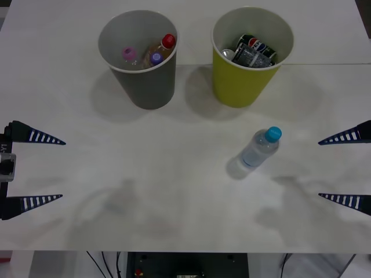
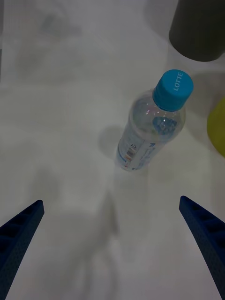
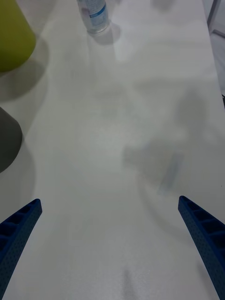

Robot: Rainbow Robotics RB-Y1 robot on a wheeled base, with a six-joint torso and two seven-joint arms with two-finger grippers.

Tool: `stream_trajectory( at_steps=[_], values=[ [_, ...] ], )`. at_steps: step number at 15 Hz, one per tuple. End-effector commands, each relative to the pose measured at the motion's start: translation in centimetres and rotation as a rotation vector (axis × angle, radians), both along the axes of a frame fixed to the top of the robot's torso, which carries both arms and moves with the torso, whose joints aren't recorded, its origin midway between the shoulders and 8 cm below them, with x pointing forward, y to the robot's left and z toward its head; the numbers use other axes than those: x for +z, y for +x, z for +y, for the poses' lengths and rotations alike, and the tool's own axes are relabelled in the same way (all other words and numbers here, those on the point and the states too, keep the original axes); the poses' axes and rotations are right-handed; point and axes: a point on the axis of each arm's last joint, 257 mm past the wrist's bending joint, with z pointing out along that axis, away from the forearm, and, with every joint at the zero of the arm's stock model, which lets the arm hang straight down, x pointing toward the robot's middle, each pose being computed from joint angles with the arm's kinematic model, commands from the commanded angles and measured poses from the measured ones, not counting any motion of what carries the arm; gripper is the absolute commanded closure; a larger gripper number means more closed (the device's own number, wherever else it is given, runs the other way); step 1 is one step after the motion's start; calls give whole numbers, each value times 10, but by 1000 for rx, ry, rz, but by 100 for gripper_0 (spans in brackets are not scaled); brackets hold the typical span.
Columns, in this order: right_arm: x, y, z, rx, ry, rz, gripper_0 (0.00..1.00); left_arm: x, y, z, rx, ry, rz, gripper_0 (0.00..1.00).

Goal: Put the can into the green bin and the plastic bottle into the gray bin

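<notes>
A lab-like test bench — bare white table [image 1: 174, 202], cables beneath

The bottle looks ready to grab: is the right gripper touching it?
Apart. Right wrist view: bare table separates bottle from the open right gripper.

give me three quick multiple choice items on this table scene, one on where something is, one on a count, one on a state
1. Where is the plastic bottle?
A. inside the gray bin
B. standing on the table in front of the green bin
C. held by the left gripper

2. How many bottle caps show inside the gray bin?
A. one
B. three
C. five

3. How do the right gripper jaws stand?
A. open and empty
B. shut on the bottle
C. shut on a can

Answers: 1 B, it stands upright on the table nearer the robot than the green bin. 2 B, red, pink and purple caps show. 3 A, the fingers are wide apart with nothing between.
</notes>
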Motion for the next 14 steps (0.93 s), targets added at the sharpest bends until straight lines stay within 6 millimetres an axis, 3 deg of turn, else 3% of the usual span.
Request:
stream_trajectory(
  at_steps=[1,5,9,14],
  values=[
    [-3,-2,3,-1,16,7,0,0,0,0,0,0,0,0],
    [6,1,9,0,38,-16,0,0,0,0,0,0,0,0],
    [-3,11,-3,-53,81,-30,0,0,0,0,0,0,0,0],
    [-14,20,-2,-103,174,-61,0,0,0,0,0,0,0,0]
  ],
)
